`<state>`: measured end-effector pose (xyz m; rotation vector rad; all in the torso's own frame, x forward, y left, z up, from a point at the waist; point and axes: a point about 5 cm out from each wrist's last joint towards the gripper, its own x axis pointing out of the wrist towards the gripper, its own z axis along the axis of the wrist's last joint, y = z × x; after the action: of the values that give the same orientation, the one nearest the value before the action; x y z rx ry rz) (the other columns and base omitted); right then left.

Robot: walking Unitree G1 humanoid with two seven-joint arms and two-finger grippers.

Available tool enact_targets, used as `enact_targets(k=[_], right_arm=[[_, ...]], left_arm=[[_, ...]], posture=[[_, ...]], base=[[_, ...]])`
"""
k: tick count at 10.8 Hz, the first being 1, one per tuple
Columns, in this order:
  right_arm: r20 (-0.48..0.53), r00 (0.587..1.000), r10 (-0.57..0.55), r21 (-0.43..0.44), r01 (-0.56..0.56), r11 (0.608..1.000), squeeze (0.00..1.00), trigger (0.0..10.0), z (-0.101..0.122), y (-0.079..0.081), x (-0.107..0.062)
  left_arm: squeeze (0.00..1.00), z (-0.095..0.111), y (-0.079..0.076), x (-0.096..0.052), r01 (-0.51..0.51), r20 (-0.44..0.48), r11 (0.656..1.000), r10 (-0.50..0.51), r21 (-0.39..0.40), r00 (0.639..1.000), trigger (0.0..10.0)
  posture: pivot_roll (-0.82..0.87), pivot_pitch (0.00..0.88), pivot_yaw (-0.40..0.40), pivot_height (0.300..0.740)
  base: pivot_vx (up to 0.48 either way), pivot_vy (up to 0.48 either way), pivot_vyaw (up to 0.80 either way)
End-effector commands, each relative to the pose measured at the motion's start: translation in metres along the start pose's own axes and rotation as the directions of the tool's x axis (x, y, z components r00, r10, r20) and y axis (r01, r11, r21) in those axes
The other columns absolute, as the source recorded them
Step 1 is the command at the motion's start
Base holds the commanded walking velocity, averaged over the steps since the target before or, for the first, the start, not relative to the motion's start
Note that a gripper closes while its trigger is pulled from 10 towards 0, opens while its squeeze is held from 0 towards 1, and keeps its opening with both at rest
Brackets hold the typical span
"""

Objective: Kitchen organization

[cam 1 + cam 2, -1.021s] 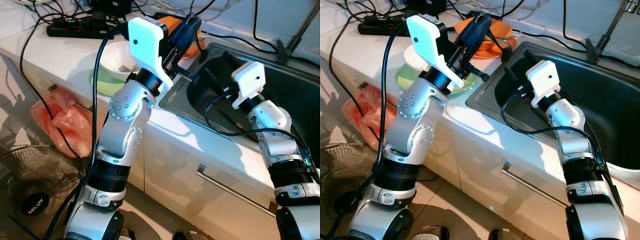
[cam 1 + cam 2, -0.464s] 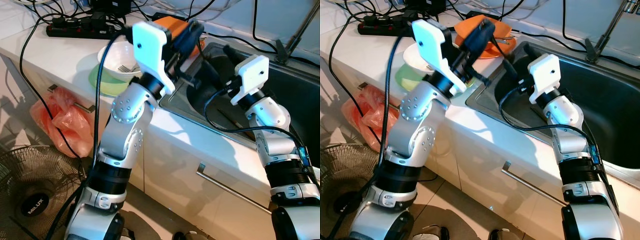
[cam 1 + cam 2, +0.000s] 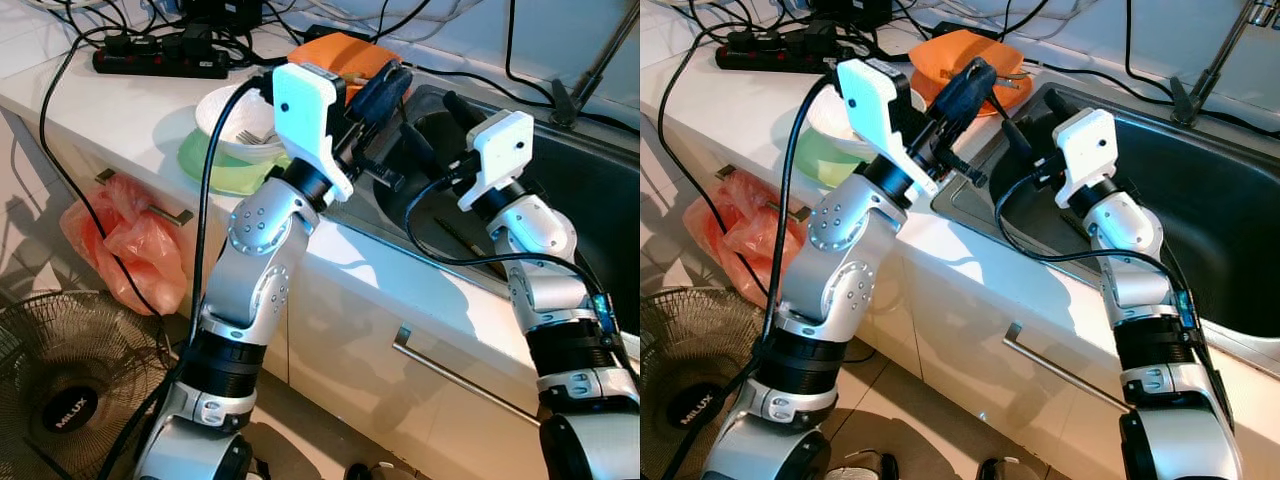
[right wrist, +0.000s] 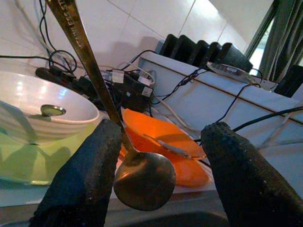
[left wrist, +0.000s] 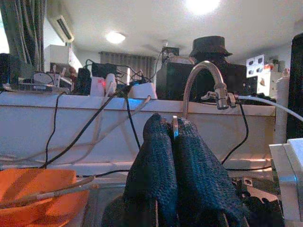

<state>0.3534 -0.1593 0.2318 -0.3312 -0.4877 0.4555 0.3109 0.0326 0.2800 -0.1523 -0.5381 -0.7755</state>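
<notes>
spoon (image 4: pixel 142 182) pinched in left fingers (image 5: pixel 154 175), carried nearer sink (image 3: pixel 1230 215), right fingers (image 4: pixel 246 184) spread beside it

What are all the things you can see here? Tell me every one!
Round white bowl: one, white, on the green plate.
Flat green plate: one, green, on the counter.
Metal fork: one, silver, inside the bowl.
Orange plastic dishes: two, orange, beside the sink.
Black power strip: one, black, at the counter's back.
Steel sink: one, dark grey, set in the counter.
Curved metal tap: one, silver, behind the sink.
Orange plastic bag: one, orange, hanging on the cabinet.
Black floor fan: one, black, on the floor.
Long metal spoon: one, brassy, hanging from the left gripper.
Left gripper: black, shut on the spoon.
Right gripper: black, open, over the sink.
</notes>
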Motion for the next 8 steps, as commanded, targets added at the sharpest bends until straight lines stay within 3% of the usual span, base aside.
enact_targets(k=[1,3,5,6,8], right_arm=[[0.031,1.0,-0.002,0.012,0.002,1.0,0.0,10.0,0.006,0.001,0.003],[0.041,0.999,0.025,0.039,-0.027,0.999,0.0,10.0,0.008,0.005,0.002],[0.044,0.997,0.056,0.064,-0.059,0.996,0.0,10.0,0.008,0.009,0.001],[0.043,0.997,0.062,0.063,-0.064,0.996,0.0,10.0,0.008,0.01,0.0],[0.053,0.996,0.071,0.075,-0.075,0.994,0.0,10.0,0.01,0.011,0.001]], left_arm=[[0.0,-0.01,-0.018,0.002,0.099,-0.035,0.993,-0.101,-0.061,0.994,10.0],[0.0,-0.012,-0.014,0.002,0.059,-0.032,0.998,-0.059,-0.028,0.998,10.0],[0.0,-0.005,0.001,0.003,-0.074,0.018,0.988,0.072,0.135,0.997,10.0],[0.0,0.001,0.007,0.003,-0.12,0.055,0.976,0.112,0.181,0.992,10.0],[0.0,0.0,0.009,0.003,-0.134,0.064,0.973,0.124,0.186,0.99,10.0]], posture=[[0.05,0.11,-0.031,0.74],[0.05,0.111,-0.032,0.74],[0.05,0.112,-0.032,0.74],[0.05,0.112,-0.032,0.74],[0.05,0.112,-0.032,0.74]], base=[[0.0,0.0,0.0],[0.0,0.0,0.0],[0.0,0.0,0.0],[0.0,0.0,0.0],[0.0,0.0,0.0]])
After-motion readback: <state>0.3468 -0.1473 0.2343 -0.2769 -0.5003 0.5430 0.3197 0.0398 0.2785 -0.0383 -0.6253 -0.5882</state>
